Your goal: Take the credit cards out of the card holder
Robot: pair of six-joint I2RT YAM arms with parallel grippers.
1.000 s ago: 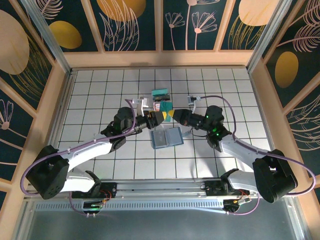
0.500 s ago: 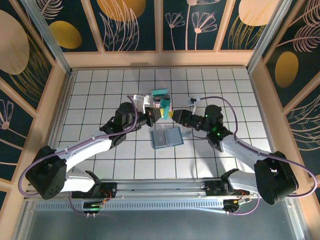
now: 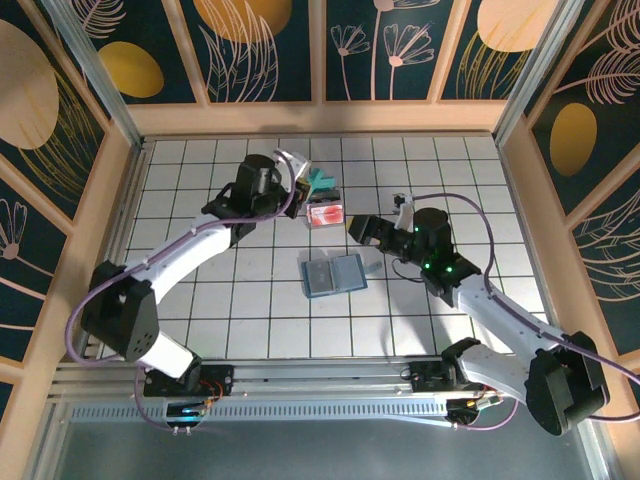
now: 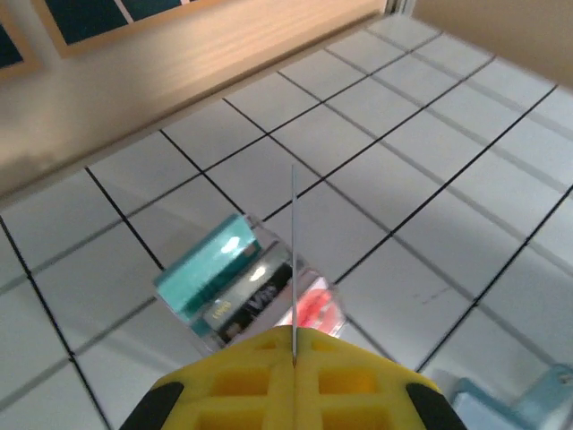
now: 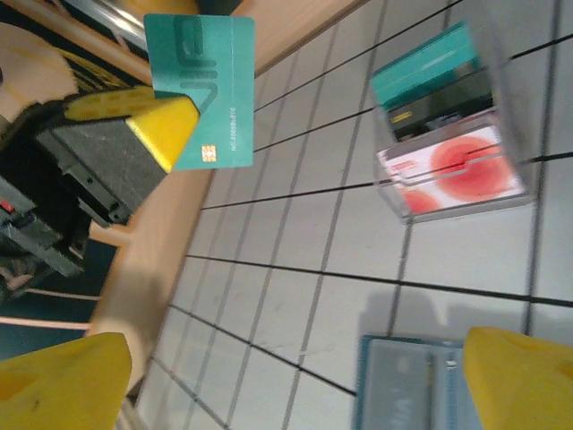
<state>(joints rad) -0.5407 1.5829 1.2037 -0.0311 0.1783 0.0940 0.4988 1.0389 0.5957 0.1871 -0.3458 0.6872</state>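
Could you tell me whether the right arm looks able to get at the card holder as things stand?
Probably yes: the right end effector is open near the card holder, with nothing between them.

No word can be read with certainty. The teal card [image 5: 201, 90] bears large pale strokes like a logo, a small gold chip and a line of tiny digits too small to read. In the clear box [image 5: 512, 125] near the far edge of the table [image 3: 200, 300], a dark card [image 4: 240, 305] carries blurred pale lettering, and a pale card [image 5: 457, 170] shows a round red mark.
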